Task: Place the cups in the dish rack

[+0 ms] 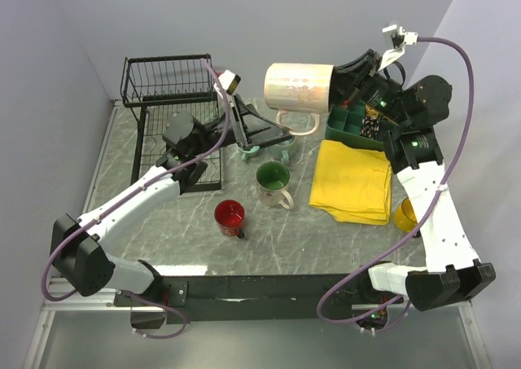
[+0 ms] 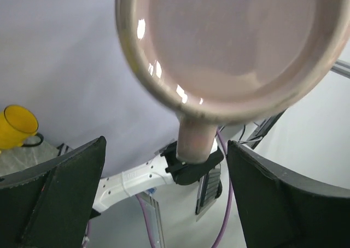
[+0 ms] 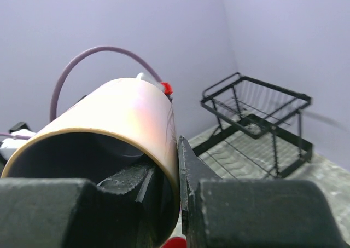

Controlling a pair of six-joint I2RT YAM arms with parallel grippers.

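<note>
While the right end effector (image 3: pixel 174 166) clenches the rim wall of the beige mug (image 1: pixel 299 88), one finger inside and one outside, the mug hangs on its side above the far middle of the tabletop (image 1: pixel 326 239), with its handle pointing down. It is well apart from the dish rack (image 1: pixel 167 84).

Left end effector (image 2: pixel 165 149): released, fingers spread wide, grasping nothing. The beige mug's base looms just above it in the left wrist view.

Edges and room:
- The rack sits in the far left corner, close to both walls (image 1: pixel 73 43). The left arm reaches across its flat base.
- Two teal mugs (image 1: pixel 252 149) stand just right of the rack, under the left end effector.
- The cream mug (image 1: pixel 273 182) with its green inside and the red mug (image 1: pixel 229 216) stand upright mid-table, near each other but apart.
- A bare strip runs from the red mug to the near edge.
- The right side is crowded with a yellow cloth (image 1: pixel 352 182), a green tray (image 1: pixel 354 127) behind it, and a yellow mug (image 1: pixel 404 214) partly hidden by the right arm.

Surface: grey marbled. Walls: plain pale lilac.
</note>
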